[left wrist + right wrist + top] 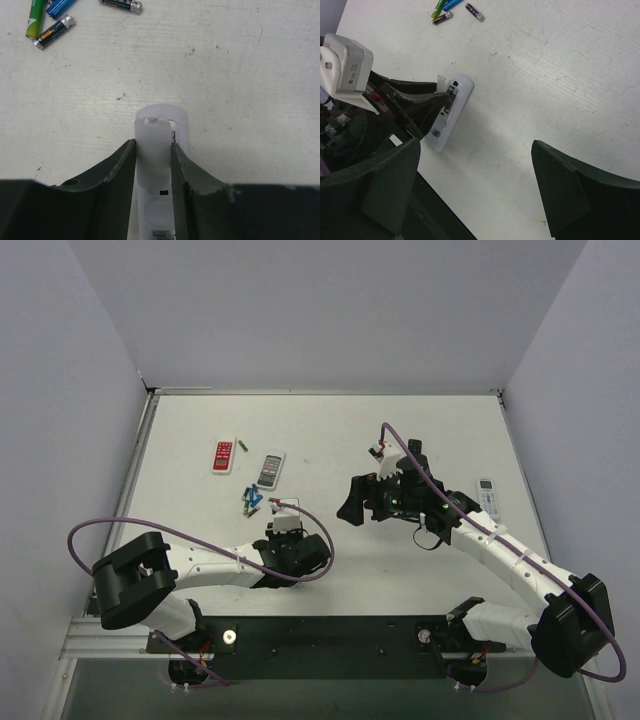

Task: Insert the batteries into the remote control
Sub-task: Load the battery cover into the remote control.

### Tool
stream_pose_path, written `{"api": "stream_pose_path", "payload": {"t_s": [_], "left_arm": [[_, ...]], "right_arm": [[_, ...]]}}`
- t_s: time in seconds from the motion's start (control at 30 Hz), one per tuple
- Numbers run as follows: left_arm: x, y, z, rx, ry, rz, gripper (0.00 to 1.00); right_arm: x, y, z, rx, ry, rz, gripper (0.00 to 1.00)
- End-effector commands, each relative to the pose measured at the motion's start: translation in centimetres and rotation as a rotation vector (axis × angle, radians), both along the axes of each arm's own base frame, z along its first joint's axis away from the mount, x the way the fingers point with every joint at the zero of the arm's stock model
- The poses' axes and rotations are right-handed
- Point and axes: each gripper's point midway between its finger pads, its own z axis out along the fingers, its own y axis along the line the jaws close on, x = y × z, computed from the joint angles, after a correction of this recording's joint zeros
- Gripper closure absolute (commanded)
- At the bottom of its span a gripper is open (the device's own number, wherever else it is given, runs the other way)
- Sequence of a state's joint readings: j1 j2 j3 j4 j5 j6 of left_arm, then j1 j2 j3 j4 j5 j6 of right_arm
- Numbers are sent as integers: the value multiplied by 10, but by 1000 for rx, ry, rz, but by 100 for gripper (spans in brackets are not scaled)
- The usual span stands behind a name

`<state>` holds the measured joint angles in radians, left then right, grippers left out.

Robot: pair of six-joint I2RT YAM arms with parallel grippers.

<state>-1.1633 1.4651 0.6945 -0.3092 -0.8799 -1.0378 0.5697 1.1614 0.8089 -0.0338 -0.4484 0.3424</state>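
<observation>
on the white table [420, 430] the right gripper [475, 145] hung with its fingers spread wide and nothing between them, while the left gripper [152, 145] pinched a narrow white cover piece [152, 155] just above the remote control [449, 119] — which lay flat near the table's middle, recess side up, part of it hidden by the fingers, so whether they also touched the remote could not be told. the batteries [54, 31] lay loose beyond it, apart from it — a green and a blue one cut off by the frame edge.
</observation>
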Motion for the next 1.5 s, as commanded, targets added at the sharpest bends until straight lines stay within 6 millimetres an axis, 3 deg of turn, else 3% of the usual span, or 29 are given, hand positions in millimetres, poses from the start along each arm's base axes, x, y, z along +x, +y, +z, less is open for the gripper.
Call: {"api": "stream_pose_path", "payload": {"t_s": [0.0, 0.57, 1.07, 1.47], "left_arm": [[14, -16, 21, -81, -77, 55, 100], [9, -20, 11, -46, -33, 61, 100], [4, -6, 7, 4, -23, 107, 100], [4, -17, 5, -16, -25, 88, 100]], "right_arm": [[2, 2, 1, 18, -6, 11, 13], [2, 2, -1, 19, 4, 11, 13], [4, 3, 2, 44, -10, 9, 13], [4, 3, 1, 52, -6, 9, 13]]}}
